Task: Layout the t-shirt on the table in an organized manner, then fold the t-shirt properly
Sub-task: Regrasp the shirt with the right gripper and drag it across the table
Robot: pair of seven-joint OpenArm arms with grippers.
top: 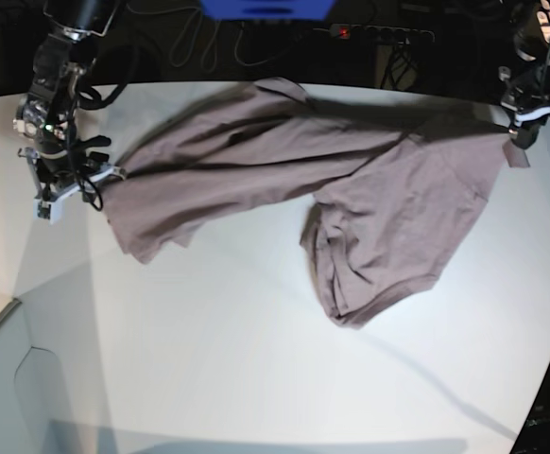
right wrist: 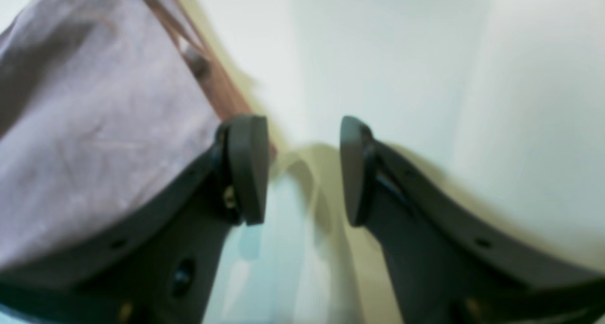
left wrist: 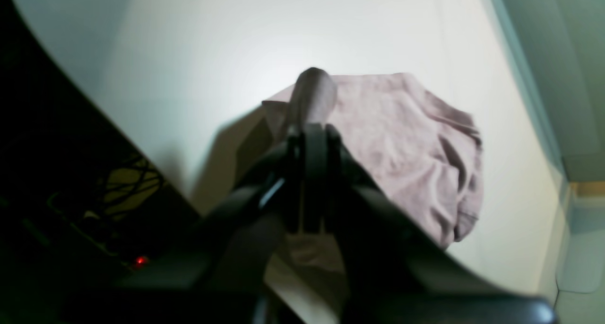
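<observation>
— Between the left gripper [left wrist: 312,125]'s fingers, what shows?
— Its fingers [left wrist: 326,139] are clenched on a bunched bit of the t-shirt [top: 284,161]; in the left wrist view a rolled tuft of mauve-grey cloth sticks up past the tips towards twelve o'clock, and the rest of the cloth spreads away towards three and four o'clock.
— And the right gripper [right wrist: 302,170]?
— Released. In its wrist view the two dark pads [right wrist: 248,168] stand apart with bare white surface between them; the shirt lies just beside the nine o'clock pad, with a hem running up towards eleven o'clock. Whether that pad touches the fabric cannot be told.
— Where does the shirt lie overall?
— In the base view it stretches across the far half of the table [top: 218,350], from the right gripper at about nine o'clock to the left gripper at about two o'clock. A rumpled part hangs down towards five o'clock, resting on the tabletop.
— Beyond the table?
— Dark cables [top: 209,38] and a power strip [top: 374,33] at twelve o'clock.
</observation>
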